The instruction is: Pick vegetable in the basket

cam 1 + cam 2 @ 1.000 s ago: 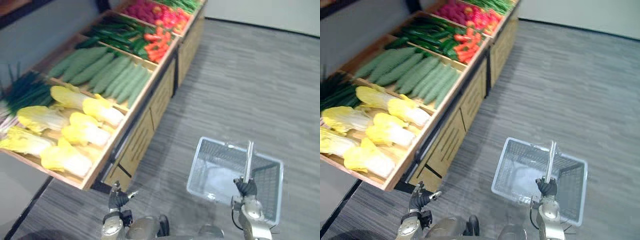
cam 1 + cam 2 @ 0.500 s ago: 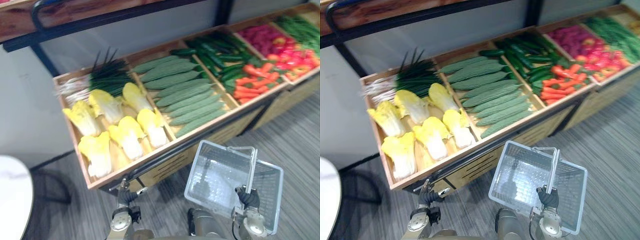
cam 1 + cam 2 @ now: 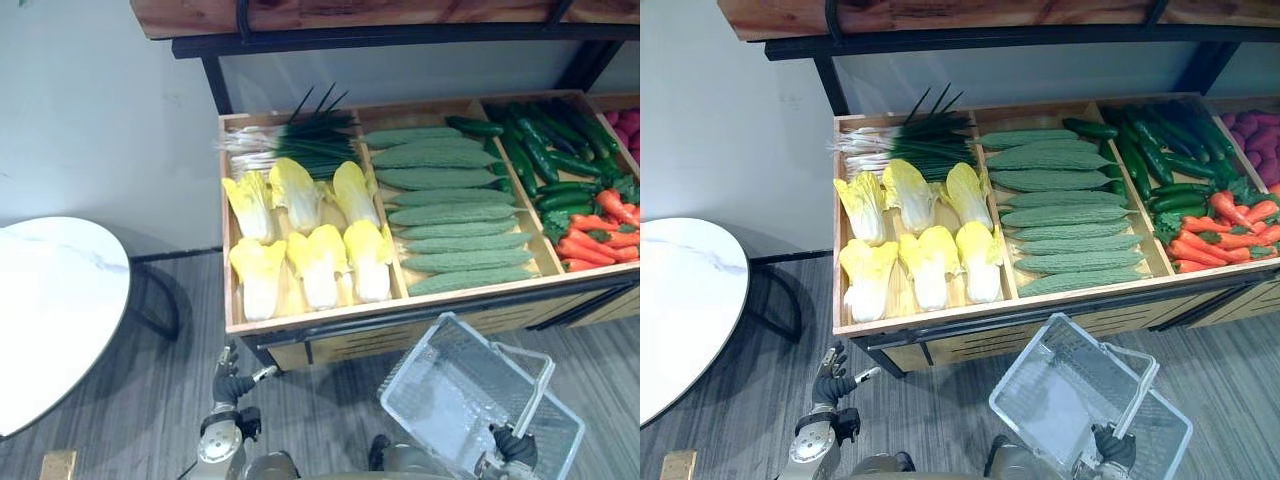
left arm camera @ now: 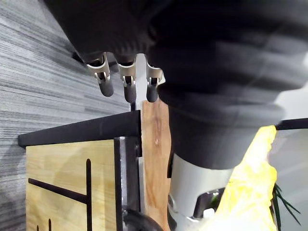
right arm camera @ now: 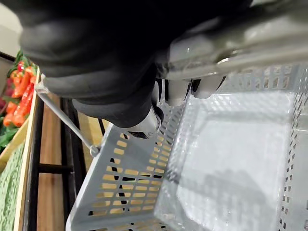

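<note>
A wooden produce stand holds yellow napa cabbages, green onions, pale green bumpy gourds, dark cucumbers and carrots in its compartments. My right hand is shut on the handle of an empty grey plastic basket, which hangs tilted in front of the stand; in the right wrist view its fingers curl over the handle above the basket. My left hand is low, in front of the stand's left corner, with relaxed fingers holding nothing, near a cabbage.
A round white table stands to the left of the stand. A dark metal frame with a wooden shelf runs over the produce. Grey plank floor lies in front of the stand.
The camera has swung left, so the stand now faces me squarely and the white table has come into view. The basket stays in my right hand; my left hand stays low.
</note>
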Controlling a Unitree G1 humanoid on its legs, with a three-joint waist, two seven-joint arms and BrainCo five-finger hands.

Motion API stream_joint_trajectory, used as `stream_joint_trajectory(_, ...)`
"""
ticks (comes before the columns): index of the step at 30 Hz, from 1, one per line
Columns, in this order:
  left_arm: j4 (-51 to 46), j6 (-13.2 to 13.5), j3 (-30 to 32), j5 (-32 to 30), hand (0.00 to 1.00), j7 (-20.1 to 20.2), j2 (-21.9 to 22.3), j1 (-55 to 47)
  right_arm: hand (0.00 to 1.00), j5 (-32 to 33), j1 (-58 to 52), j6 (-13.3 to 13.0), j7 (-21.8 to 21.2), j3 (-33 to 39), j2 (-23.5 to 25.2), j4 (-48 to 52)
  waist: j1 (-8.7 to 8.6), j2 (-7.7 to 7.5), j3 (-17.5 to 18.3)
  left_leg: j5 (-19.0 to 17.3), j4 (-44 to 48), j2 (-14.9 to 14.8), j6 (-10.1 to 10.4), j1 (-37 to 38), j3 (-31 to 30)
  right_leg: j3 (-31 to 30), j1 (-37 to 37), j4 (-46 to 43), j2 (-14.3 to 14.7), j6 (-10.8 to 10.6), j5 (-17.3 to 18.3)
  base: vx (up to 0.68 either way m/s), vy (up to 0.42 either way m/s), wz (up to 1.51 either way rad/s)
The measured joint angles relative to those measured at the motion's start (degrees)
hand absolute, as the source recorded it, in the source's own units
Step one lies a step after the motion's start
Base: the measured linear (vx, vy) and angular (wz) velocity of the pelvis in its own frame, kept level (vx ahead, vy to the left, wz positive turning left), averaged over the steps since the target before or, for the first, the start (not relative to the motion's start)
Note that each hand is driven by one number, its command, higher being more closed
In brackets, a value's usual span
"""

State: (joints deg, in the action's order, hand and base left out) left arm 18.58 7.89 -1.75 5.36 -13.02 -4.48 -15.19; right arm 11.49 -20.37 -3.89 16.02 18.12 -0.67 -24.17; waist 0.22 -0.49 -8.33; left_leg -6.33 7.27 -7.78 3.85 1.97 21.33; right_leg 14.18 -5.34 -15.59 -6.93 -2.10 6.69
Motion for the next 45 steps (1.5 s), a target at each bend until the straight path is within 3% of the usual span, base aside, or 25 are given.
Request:
stream_joint_trajectory(4, -4.95, -0.13, 0.21, 0.00, 0.00, 0.23, -0.46, -1.85, 1.00, -0.37, 2.20, -0.08, -0.09, -0.38, -0.18, -1.93, -0.93, -0.63, 0.88, 2.54, -3.23, 0.18, 0.20, 0.42, -1.16, 0.55, 0.08, 1.24, 0.51, 0.35, -1.05, -0.09, -0.044, 0.12)
stream_joint_trajectory(8, -13.39, 1.59, 0.27, -3.96, 0.00, -0.05, -1.26, -1.84, 1.00, -0.51, 2.30, -0.29, -0.12, -0.60, -0.83, -1.93, -1.10, 0.21, 1.72, 4.25, -5.38, 0.65, 0.20, 0.14, -3.22, 1.52, 0.16, 2.23, 0.52, 0.28, -1.39, -0.11, -0.031, 0.19)
stream_joint_trajectory(10, -13.71, 1.68, 0.23, -6.29, 0.00, -0.86, -1.57, -0.94, 1.00, -0.73, 2.44, -0.30, -0.23, -0.62, -1.58, -1.93, -1.33, 1.17, 2.30, 4.31, -5.48, 0.66, 0.25, -0.36, -3.85, 1.19, 0.06, 2.92, 0.83, -0.14, -1.42, -0.09, -0.025, 0.06)
stream_joint_trajectory(19, -14.56, 1.60, -0.52, -13.75, 0.00, -1.29, -1.53, 3.91, 1.00, -2.68, 4.20, -0.77, -2.66, -1.12, -2.39, -1.93, -2.85, 1.94, 2.71, 4.41, -6.51, 0.51, 0.46, -0.14, -2.91, -3.90, -1.20, 6.25, 2.97, 0.07, -3.82, 0.02, -0.001, -0.20)
stream_joint_trajectory(22, -14.16, 1.26, -0.34, -17.19, 0.00, -2.64, -1.71, 6.65, 1.00, -3.13, 4.56, -0.78, -2.79, -1.11, -2.40, -1.93, -4.13, 1.92, 2.69, 4.46, -7.34, 0.56, 0.47, 0.62, -1.65, -5.17, -0.63, 8.02, 3.88, 0.41, -5.21, 0.09, 0.013, -0.24)
stream_joint_trajectory(28, -8.43, -2.23, 0.17, -23.69, 0.00, -6.45, -3.14, 14.64, 1.00, -3.18, 4.98, -0.78, -3.77, -1.17, -2.06, -1.91, -5.74, 1.87, 2.52, 4.45, -8.64, 0.95, 0.47, 2.51, -0.75, -7.15, 1.48, 12.10, 4.39, 0.13, -7.43, 0.05, 0.026, -0.21)
stream_joint_trajectory(35, 0.18, -6.07, 0.16, -28.47, 0.00, -9.69, -3.87, 21.68, 1.00, -3.18, 4.97, -0.79, -3.87, -1.24, -2.21, -1.04, -6.36, 1.59, 1.18, 4.37, -9.08, 0.81, 0.53, 1.25, 0.85, -9.58, 0.43, 16.04, 5.02, 0.21, -10.42, -0.05, 0.000, -0.16)
stream_joint_trajectory(38, 2.48, -6.41, -0.06, -28.63, 0.00, -9.82, -4.15, 25.53, 1.00, -3.15, 5.37, -0.79, -3.90, -1.40, -2.66, 1.08, -7.37, 1.54, -0.47, 4.17, -9.06, 0.85, 0.83, -0.99, 1.51, -10.53, -2.04, 16.42, 4.90, 0.24, -11.45, -0.09, -0.015, -0.21)
stream_joint_trajectory(45, 17.71, -7.59, -0.66, -31.81, 0.00, -11.78, -7.91, 43.16, 1.00, -3.08, 6.85, -1.86, -3.94, -3.77, -3.96, 5.46, -10.02, 0.67, -5.19, 4.47, -7.30, 0.78, 0.43, -5.69, 4.29, -14.01, -7.52, 16.87, 4.91, 0.29, -13.88, -0.02, -0.011, -0.26)
